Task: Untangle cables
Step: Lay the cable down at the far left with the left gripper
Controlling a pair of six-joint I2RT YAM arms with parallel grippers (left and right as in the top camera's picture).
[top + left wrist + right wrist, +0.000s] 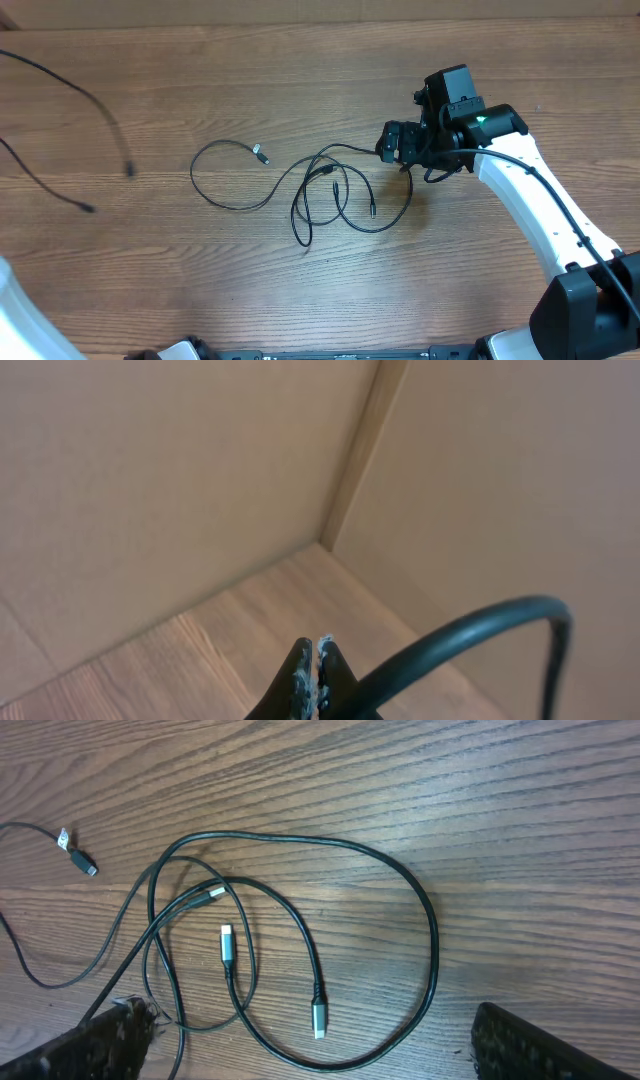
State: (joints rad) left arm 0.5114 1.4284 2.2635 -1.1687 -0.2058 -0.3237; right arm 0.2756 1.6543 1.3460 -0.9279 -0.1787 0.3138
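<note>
The tangled cables (335, 195) lie mid-table as thin black overlapping loops, with one strand looping out left to a small plug (260, 154). My right gripper (392, 145) hovers at the tangle's right edge, open and holding nothing. In the right wrist view the cables (300, 935) spread between and beyond its wide-apart fingers (112, 1042), and silver plug ends (318, 1017) lie inside the big loop. My left gripper (316, 672) is shut on a black cable and faces a cardboard corner; the held cable shows there.
A separate thin black cable (95, 105) trails across the far left of the table. Part of the white left arm (22, 318) shows at the bottom-left corner. Cardboard walls (180, 480) and the held black cable (480, 622) fill the left wrist view.
</note>
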